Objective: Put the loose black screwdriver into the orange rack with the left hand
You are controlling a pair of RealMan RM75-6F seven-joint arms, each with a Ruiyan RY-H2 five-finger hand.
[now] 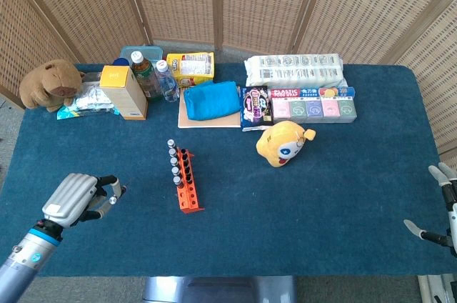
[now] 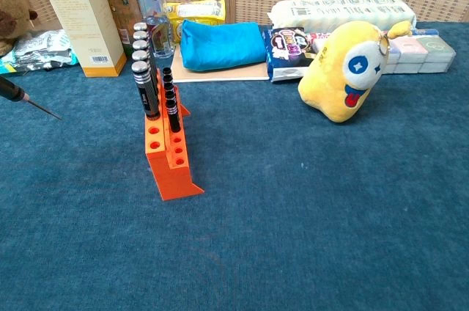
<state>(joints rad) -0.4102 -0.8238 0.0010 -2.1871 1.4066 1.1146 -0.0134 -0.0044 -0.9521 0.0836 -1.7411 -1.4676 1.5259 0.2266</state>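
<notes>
Left hand holds the screwdriver, well to the left of the rack

Head view: the left hand (image 1: 75,200) sits near the left edge of the blue counter (image 1: 321,189), its fingers (image 1: 107,190) curled around the black screwdriver (image 1: 116,191), of which only a small tip shows past them, pointing toward the orange rack (image 1: 187,185). The rack stands well apart to the hand's right, its long axis running away from the robot, with a row of silver-capped drivers along its left side. The right hand (image 1: 441,210) lies at the far right edge, holding nothing, fingers apart, much farther from the rack.

Chest view: the screwdriver (image 2: 26,101) enters at the left border, its shaft slanting down and right toward the rack (image 2: 170,157). The near holes appear vacant; the move ahead likely calls for a rightward carry and tipping the shaft upright.
</notes>
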